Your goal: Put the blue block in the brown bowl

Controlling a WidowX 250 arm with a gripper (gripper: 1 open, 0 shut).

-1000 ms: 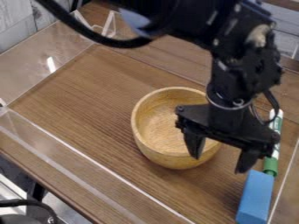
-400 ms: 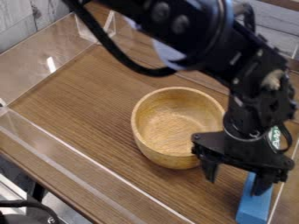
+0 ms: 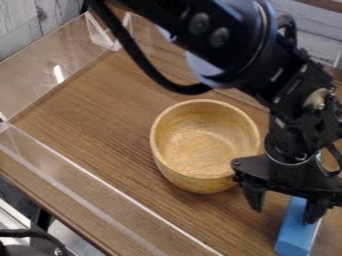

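Note:
The blue block (image 3: 297, 234) lies on the wooden table at the lower right, its upper end hidden behind my gripper. My gripper (image 3: 285, 204) points down over that upper end, open, with one dark finger (image 3: 254, 196) left of the block and the other at its right side. Nothing is held. The brown bowl (image 3: 205, 146) stands upright and empty just left of the gripper, close to the left finger. The black arm reaches in from the top of the view.
A green-and-white marker pen (image 3: 322, 158) shows in part behind the arm at the right edge. Clear plastic walls (image 3: 54, 150) border the table at the left and front. The block lies near the table's front right corner.
The gripper has moved right and down, from over the bowl's right rim to the blue block's upper end. It has stayed open. The bowl has not moved, but the block has shifted slightly to the right.

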